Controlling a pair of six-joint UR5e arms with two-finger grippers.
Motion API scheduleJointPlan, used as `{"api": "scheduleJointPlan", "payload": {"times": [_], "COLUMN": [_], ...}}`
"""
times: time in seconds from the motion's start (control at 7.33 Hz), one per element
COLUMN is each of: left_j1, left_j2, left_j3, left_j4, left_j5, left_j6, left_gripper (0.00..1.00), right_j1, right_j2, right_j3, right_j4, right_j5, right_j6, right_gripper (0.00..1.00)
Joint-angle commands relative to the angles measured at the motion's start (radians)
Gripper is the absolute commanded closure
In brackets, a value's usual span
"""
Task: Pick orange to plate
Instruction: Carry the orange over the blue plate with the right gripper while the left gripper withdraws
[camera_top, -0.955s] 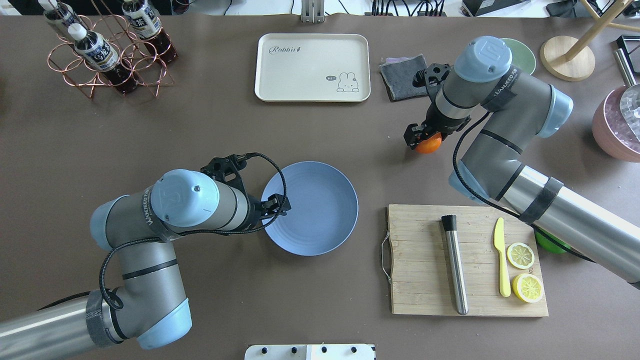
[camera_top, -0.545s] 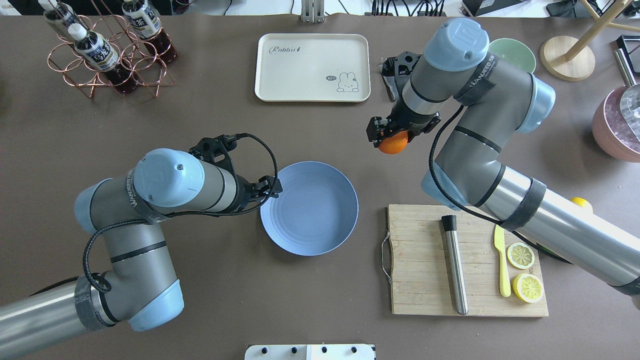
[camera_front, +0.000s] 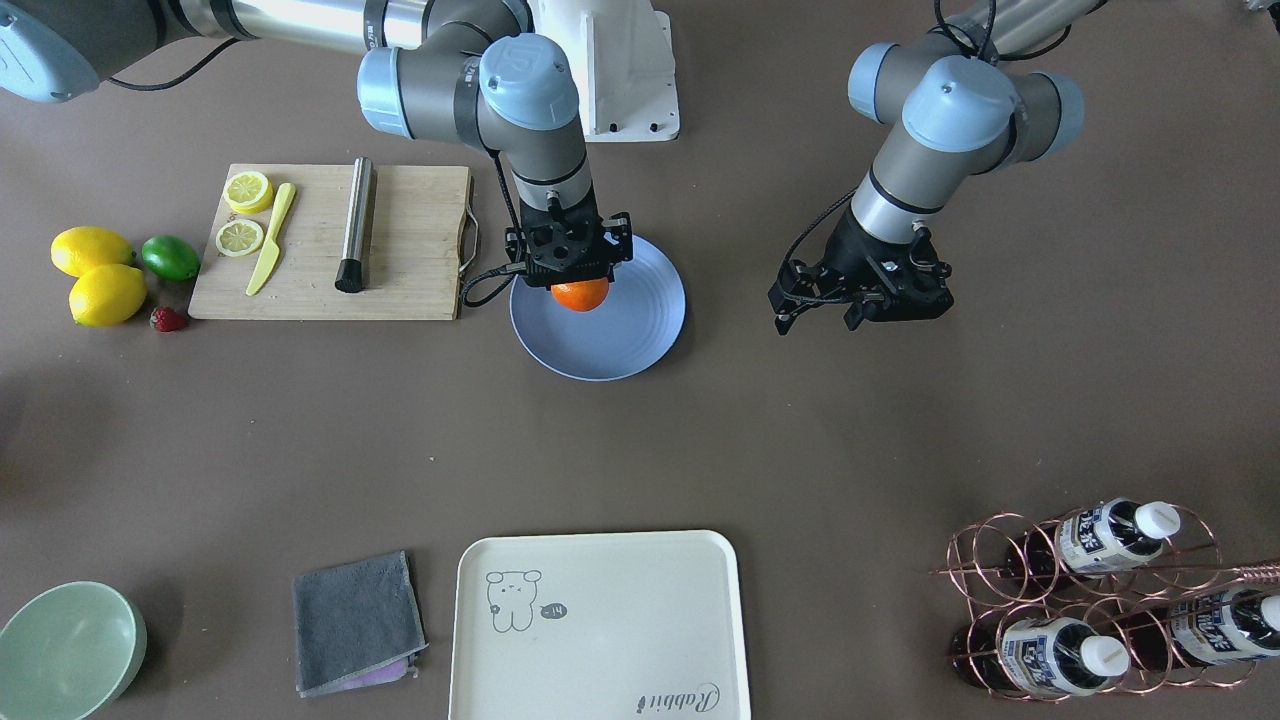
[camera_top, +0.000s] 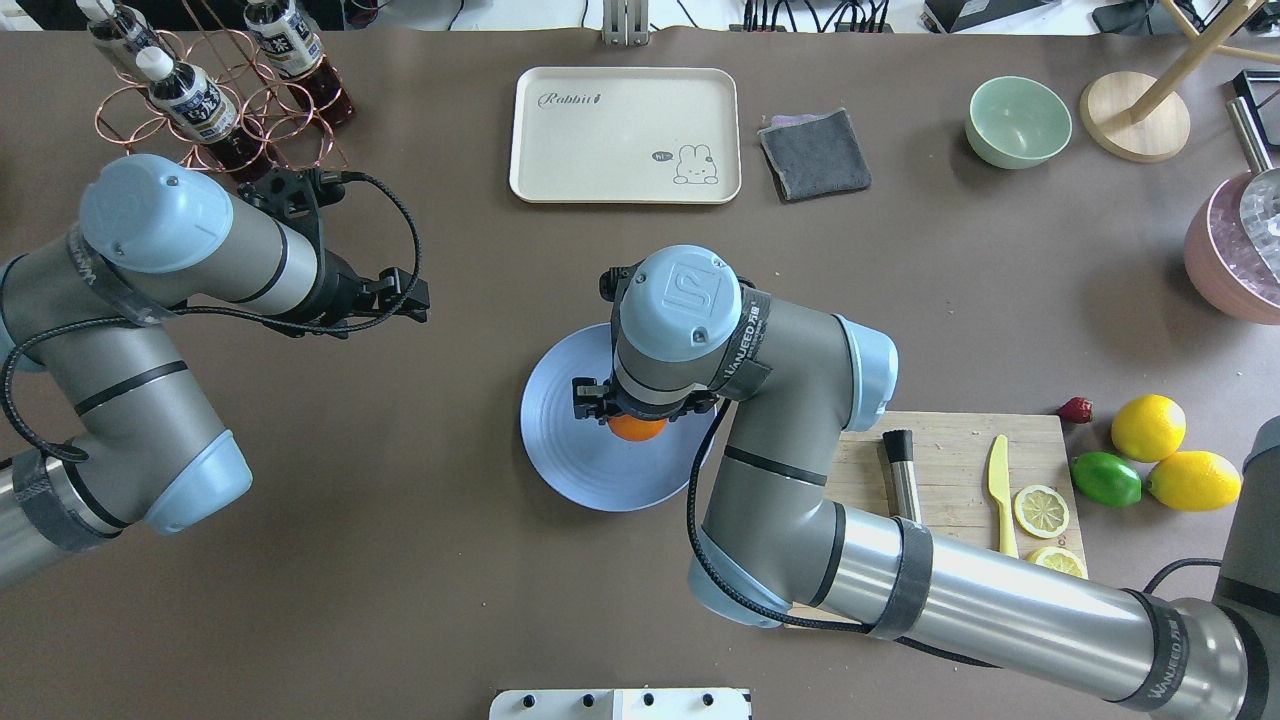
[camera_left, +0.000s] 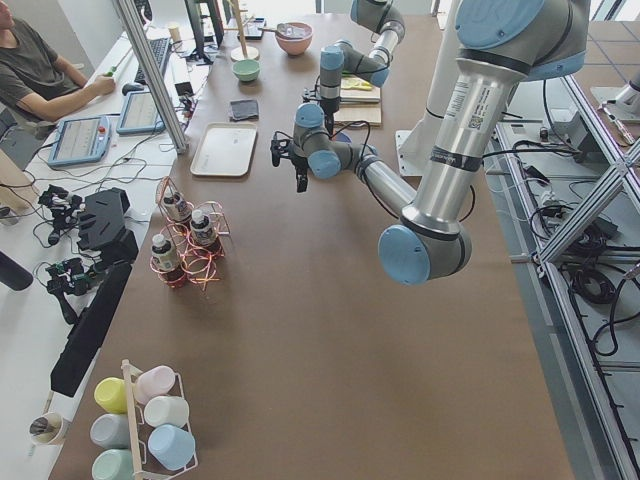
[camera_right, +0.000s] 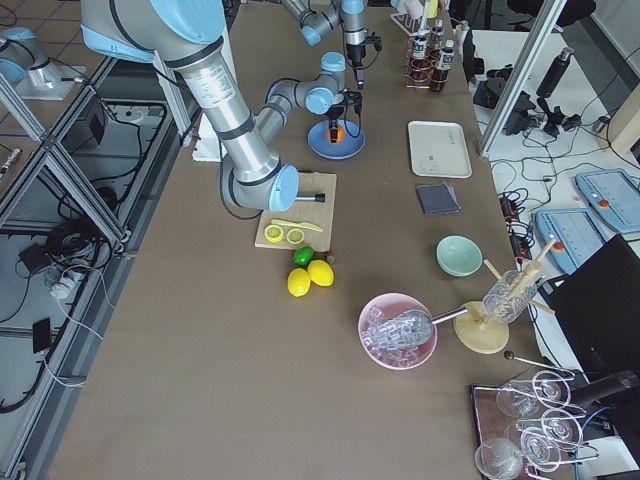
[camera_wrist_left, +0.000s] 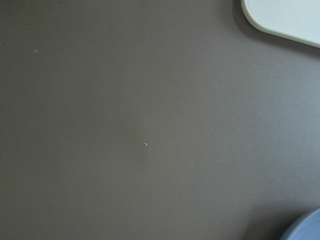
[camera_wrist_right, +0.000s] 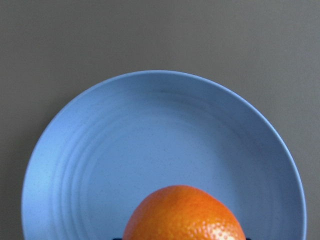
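Note:
The pale-blue plate (camera_top: 565, 445) lies at the table's middle. The orange (camera_front: 580, 295) hangs over the plate's half nearer the robot, and my right gripper (camera_front: 580, 281) is shut on it from above. In the right wrist view the orange (camera_wrist_right: 185, 214) fills the bottom edge with the plate (camera_wrist_right: 150, 130) spread under it. I cannot tell whether the fruit touches the plate. My left gripper (camera_top: 412, 298) hovers over bare table, well left of the plate; its fingers look open with nothing between them. The left wrist view shows the plate's rim (camera_wrist_left: 310, 227) in one corner and the cream tray in another.
A cutting board (camera_top: 850, 480) with a metal muddler (camera_top: 905, 480), a yellow knife and lemon slices lies right of the plate. Lemons (camera_top: 1148, 427) and a lime (camera_top: 1105, 479) sit beyond it. A cream tray (camera_top: 625, 135), grey cloth (camera_top: 812, 153), mint bowl (camera_top: 1018, 122) and bottle rack (camera_top: 215, 100) line the far side.
My right arm has carried the orange from just right of the plate, farther back, to over the plate. My left gripper has drawn back from the plate's left rim, leftward and farther away.

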Motion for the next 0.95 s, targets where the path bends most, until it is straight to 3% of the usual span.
{"api": "scheduleJointPlan", "payload": {"times": [0.0, 0.27, 0.41, 0.55, 0.82], "left_j1": [-0.005, -0.002, -0.002, 0.001, -0.008], "left_j2": [0.001, -0.002, -0.003, -0.006, 0.006], "left_j3": [-0.001, 0.001, -0.001, -0.001, -0.022], "left_j4": [-0.001, -0.001, -0.001, -0.001, 0.0], "left_j5": [-0.001, -0.003, -0.003, -0.003, -0.017], "left_j6": [0.003, 0.003, 0.003, 0.001, 0.011], "left_gripper": [0.03, 0.03, 0.03, 0.03, 0.03], "right_j1": [-0.012, -0.012, -0.012, -0.012, 0.009], "right_j2": [0.051, 0.041, 0.039, 0.041, 0.036], "right_j3": [-0.088, -0.088, -0.088, -0.088, -0.059], "right_j4": [0.004, 0.015, 0.016, 0.018, 0.036], "right_j5": [-0.027, -0.029, -0.03, -0.041, -0.031], "right_j6": [0.013, 0.002, 0.002, 0.0, -0.001], "right_gripper": [1.0, 1.0, 0.14, 0.0, 0.0]}}
